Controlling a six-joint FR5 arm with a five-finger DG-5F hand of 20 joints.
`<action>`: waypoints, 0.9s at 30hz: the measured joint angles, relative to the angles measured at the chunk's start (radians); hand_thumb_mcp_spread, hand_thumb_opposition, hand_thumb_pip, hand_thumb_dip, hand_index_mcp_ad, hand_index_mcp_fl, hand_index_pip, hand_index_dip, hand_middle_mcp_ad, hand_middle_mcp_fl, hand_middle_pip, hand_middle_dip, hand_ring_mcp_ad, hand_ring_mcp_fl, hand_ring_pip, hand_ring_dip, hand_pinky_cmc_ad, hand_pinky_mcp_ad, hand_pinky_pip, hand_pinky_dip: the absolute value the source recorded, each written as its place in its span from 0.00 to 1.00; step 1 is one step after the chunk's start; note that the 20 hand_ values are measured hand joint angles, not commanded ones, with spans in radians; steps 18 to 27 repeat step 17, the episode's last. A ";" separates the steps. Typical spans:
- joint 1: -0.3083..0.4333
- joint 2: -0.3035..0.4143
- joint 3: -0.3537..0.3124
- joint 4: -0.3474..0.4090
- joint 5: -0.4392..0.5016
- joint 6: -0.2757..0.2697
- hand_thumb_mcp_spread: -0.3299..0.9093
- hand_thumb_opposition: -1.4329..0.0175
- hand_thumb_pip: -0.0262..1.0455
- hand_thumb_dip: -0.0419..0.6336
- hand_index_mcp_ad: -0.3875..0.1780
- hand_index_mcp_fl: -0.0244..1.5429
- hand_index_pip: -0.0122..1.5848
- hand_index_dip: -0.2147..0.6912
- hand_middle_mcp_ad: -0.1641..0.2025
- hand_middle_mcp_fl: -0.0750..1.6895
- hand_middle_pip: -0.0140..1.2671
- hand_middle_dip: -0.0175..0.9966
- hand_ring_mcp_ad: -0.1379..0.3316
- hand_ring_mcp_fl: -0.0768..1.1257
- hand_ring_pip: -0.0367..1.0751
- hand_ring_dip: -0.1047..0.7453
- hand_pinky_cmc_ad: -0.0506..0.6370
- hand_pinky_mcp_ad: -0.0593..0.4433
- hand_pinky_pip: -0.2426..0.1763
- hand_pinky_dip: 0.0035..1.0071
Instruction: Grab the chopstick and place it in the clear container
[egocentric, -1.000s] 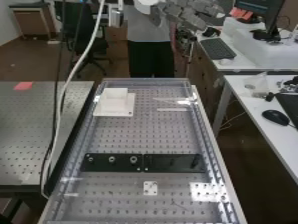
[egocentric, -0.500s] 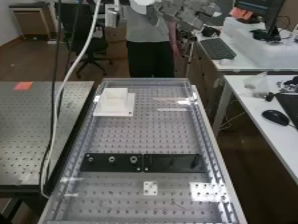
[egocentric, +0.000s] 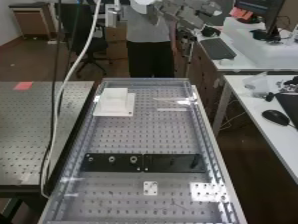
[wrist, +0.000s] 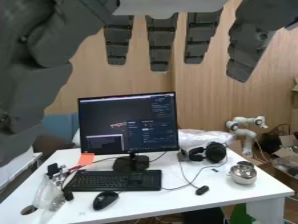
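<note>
Broadly, the perforated bench (egocentric: 123, 137) can be counted on as a firm, flat bed, against which a thin stick could be pressed but not easily scooped. Past its far end the hand (egocentric: 187, 12) is seen raised, its fingers (wrist: 159, 44) straight, spread apart and clamped on nothing. Toward that end a white stand (egocentric: 116, 106) is set, and just beside it, rightward in the high view, a slim pale strip (egocentric: 171, 109) is seen lying flat; with some doubt, it is taken for the chopstick. Lightness and stiffness would be expected, with little fragility but some slipperiness. It would best be pinched across its middle, so that tipping is avoided.
</note>
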 joint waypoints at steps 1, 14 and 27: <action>0.000 0.000 0.000 0.000 0.000 0.000 0.39 0.49 0.43 0.09 0.35 0.07 0.06 0.41 0.61 0.09 0.12 0.20 0.61 0.08 0.11 0.23 0.86 0.90 0.25 0.16; -0.001 0.002 -0.002 0.001 -0.002 0.000 0.39 0.49 0.43 0.09 0.35 0.07 0.06 0.41 0.61 0.09 0.12 0.20 0.61 0.08 0.11 0.23 0.86 0.90 0.25 0.16; 0.000 0.003 -0.003 -0.002 0.002 0.001 0.39 0.49 0.43 0.09 0.35 0.07 0.06 0.41 0.61 0.09 0.12 0.20 0.60 0.08 0.11 0.23 0.86 0.90 0.25 0.16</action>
